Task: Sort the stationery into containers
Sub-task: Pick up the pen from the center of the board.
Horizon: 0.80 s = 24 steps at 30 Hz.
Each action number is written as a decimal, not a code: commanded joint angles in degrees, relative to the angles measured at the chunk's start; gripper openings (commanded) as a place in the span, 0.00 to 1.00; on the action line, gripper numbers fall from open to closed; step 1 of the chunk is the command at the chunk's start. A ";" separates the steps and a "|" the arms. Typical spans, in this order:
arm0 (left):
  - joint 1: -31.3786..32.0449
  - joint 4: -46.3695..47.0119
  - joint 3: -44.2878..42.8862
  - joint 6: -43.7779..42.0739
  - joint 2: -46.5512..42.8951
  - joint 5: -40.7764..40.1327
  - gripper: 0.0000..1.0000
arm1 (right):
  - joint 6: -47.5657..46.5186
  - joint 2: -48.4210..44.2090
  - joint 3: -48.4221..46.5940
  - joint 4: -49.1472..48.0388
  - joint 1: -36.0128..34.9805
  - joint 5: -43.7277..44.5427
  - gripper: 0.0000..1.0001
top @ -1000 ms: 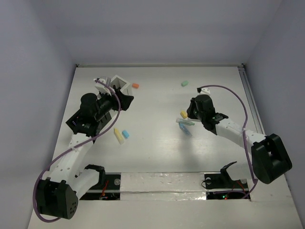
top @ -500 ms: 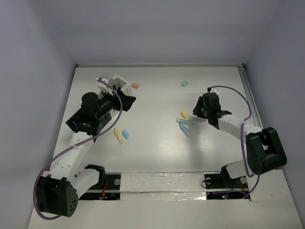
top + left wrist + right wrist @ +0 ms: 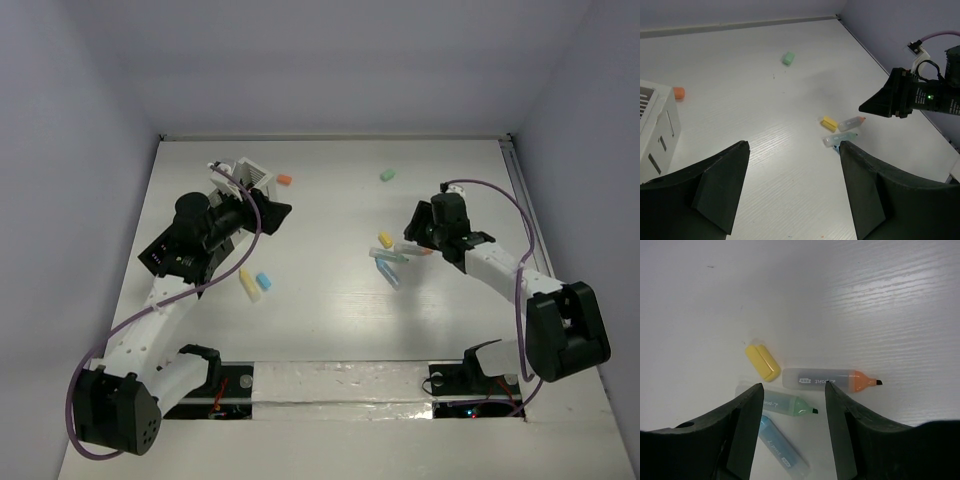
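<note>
My right gripper (image 3: pixel 794 390) hangs open above a cluster of stationery: an orange-tipped marker (image 3: pixel 827 379), a green-tipped marker (image 3: pixel 777 403), a blue marker (image 3: pixel 782 447) and a yellow block (image 3: pixel 762 361). Nothing is between its fingers. From above, the right gripper (image 3: pixel 413 232) sits just right of that cluster (image 3: pixel 390 256). My left gripper (image 3: pixel 275 212) is open and empty beside the white slatted container (image 3: pixel 252 175), whose corner shows in the left wrist view (image 3: pixel 652 130). A yellow stick (image 3: pixel 248 285) and a blue piece (image 3: pixel 264 281) lie below the left gripper.
An orange piece (image 3: pixel 284 180) lies just right of the white container. A green piece (image 3: pixel 387 175) lies at the back centre. Grey walls close in the table on three sides, and the right arm's purple cable (image 3: pixel 500 195) loops near the right edge.
The right gripper has opened and drawn back to the right, and the orange-tipped marker now lies beside the other markers. The left gripper has edged slightly right.
</note>
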State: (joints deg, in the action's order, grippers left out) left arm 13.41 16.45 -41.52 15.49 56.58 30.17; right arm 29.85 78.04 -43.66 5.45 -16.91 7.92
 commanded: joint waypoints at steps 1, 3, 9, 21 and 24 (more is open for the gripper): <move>0.74 1.31 -3.04 -0.54 -0.41 1.03 0.70 | 0.91 -1.66 -0.82 3.42 -0.06 -0.27 0.59; 1.26 1.13 -2.96 -0.63 -0.85 0.85 0.70 | 1.97 -1.05 -0.03 3.95 -0.06 -1.06 0.62; 1.80 0.60 -3.13 -0.37 -0.85 0.85 0.70 | 4.34 1.94 1.38 1.58 0.56 -3.43 0.73; 2.32 -0.01 -3.22 -0.54 -1.82 -0.20 0.71 | 7.33 10.64 -0.37 -4.84 3.46 -7.13 0.79; 2.85 -0.10 -3.22 -0.63 -1.82 -0.29 0.70 | 6.98 13.27 -1.95 -4.84 3.99 -6.08 0.77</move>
State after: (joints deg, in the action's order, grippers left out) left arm 15.53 15.07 -42.13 15.49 56.38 29.71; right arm 36.29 89.03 -43.46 2.66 -13.56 1.48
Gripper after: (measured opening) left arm 0.702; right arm 0.777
